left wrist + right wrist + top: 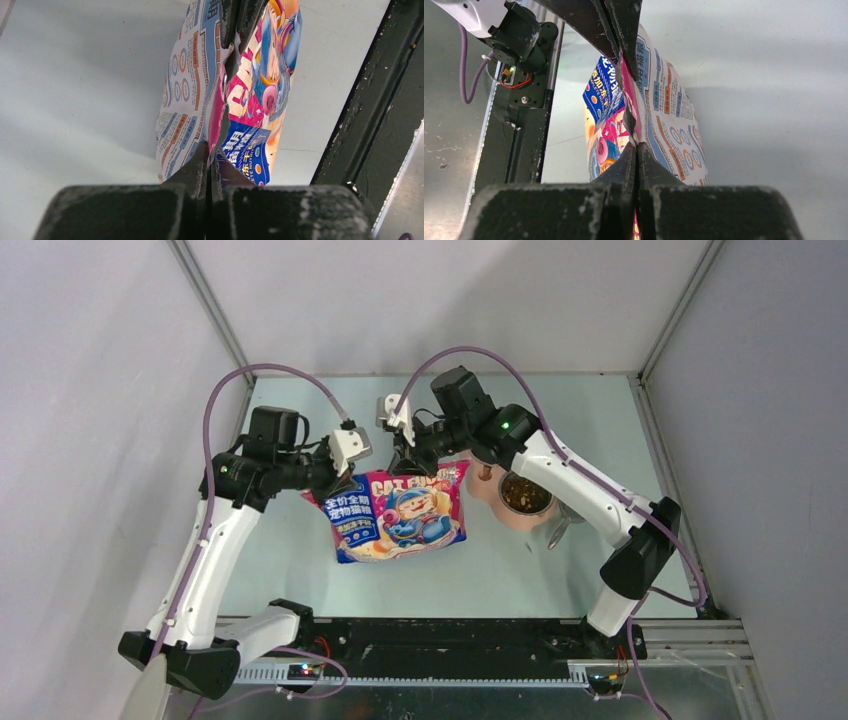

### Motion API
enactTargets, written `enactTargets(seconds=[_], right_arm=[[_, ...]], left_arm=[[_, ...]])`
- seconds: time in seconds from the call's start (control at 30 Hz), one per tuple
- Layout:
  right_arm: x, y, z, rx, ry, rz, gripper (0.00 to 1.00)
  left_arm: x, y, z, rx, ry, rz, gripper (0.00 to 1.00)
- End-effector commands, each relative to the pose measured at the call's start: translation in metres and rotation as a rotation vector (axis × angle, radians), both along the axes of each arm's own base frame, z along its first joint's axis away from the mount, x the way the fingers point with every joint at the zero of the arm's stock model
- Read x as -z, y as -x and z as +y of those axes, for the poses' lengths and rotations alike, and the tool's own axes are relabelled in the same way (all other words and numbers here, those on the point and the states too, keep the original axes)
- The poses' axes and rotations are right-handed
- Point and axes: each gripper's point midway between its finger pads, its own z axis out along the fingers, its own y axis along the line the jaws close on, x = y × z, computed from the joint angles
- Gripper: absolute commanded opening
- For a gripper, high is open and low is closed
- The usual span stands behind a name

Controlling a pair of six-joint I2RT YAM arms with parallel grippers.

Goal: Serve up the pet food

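The left pincer (340,476) and right pincer (407,462) are both clamping tight on the top edge of the bag (400,520); opening it cleanly likely means pulling apart steadily.

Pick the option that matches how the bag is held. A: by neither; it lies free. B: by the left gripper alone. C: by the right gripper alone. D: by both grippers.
D: the left gripper and the right gripper are each shut on an edge of the bag.
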Motion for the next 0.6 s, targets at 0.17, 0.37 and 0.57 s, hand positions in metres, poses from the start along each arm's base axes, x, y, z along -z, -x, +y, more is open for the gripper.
enactTargets(seconds=[0.17, 0.37, 0.57], right_arm=[[-0.013, 0.001, 0.007, -0.017, -0.045, 0.003, 0.00], [-0.013, 0.000, 0.006, -0.014, -0.041, 0.000, 0.13], [0.003, -0.001, 0.000, -0.014, 0.006, -0.020, 0.36]], left_arm=[[-0.032, 0.003, -0.031, 0.098, 0.189, -0.050, 0.36], [-0.024, 0.000, -0.038, 0.116, 0.187, -0.014, 0.26], [-0.025, -0.004, -0.035, 0.097, 0.170, -0.047, 0.01]])
